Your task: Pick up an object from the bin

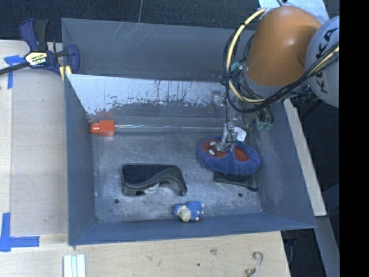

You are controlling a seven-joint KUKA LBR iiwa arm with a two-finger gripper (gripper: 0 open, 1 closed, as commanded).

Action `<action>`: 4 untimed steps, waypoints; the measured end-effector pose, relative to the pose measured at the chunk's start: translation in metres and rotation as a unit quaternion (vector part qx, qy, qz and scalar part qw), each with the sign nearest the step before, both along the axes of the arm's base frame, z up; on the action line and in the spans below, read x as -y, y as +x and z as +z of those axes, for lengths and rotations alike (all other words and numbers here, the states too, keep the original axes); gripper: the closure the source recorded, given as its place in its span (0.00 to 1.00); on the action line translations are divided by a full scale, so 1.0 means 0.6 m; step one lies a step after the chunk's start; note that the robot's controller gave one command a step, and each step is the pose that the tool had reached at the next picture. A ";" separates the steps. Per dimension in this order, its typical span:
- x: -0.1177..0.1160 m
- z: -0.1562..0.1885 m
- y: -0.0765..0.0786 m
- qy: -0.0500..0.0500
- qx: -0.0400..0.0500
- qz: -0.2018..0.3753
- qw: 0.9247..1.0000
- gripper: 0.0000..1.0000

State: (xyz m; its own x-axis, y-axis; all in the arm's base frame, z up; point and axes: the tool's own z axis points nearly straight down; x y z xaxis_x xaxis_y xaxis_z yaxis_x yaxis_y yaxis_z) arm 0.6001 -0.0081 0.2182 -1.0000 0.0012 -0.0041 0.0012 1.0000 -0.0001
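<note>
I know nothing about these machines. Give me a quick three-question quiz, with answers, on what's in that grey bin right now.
1. True or false: the tool is over the blue rounded slipper-like thing at the right of the bin.
2. Pick one: what colour is the cap on the clear tube along the far wall? A green, B orange, C white.
3. Fill in: the small blue and cream toy lies by the ___ wall (near or far from the camera).

Key: 1 true; 2 B; 3 near.
</note>
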 end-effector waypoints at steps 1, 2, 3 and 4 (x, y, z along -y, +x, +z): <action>0.137 -0.097 -0.005 -0.001 -0.003 -0.106 0.994 0.00; 0.096 -0.228 -0.054 0.000 -0.002 -0.119 0.993 0.00; 0.099 -0.216 -0.048 0.000 0.003 -0.119 0.993 1.00; 0.127 -0.008 -0.035 0.000 0.004 -0.140 0.990 1.00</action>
